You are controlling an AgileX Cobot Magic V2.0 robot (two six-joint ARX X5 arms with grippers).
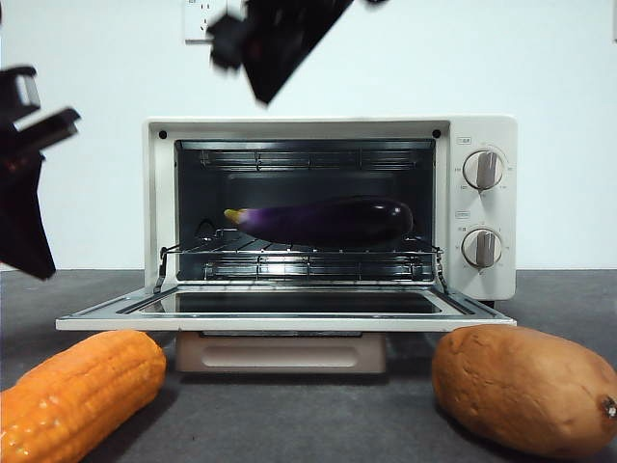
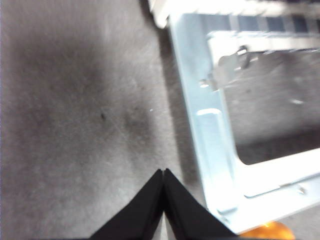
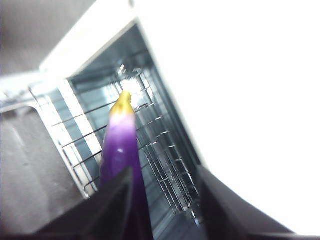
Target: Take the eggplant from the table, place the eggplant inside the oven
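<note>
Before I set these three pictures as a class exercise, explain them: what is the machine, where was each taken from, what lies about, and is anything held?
It is a robot with two arms at a table, each ending in a two-jawed tool. One picture looks level across the table; the other two come from cameras on the wrists. An oven stands open, with the eggplant lying on its wire rack. A corn cob and a sweet potato lie in front. The left tool is shut and empty, above the table beside the oven's door. The right tool is open, facing the eggplant; nothing is held.
</note>
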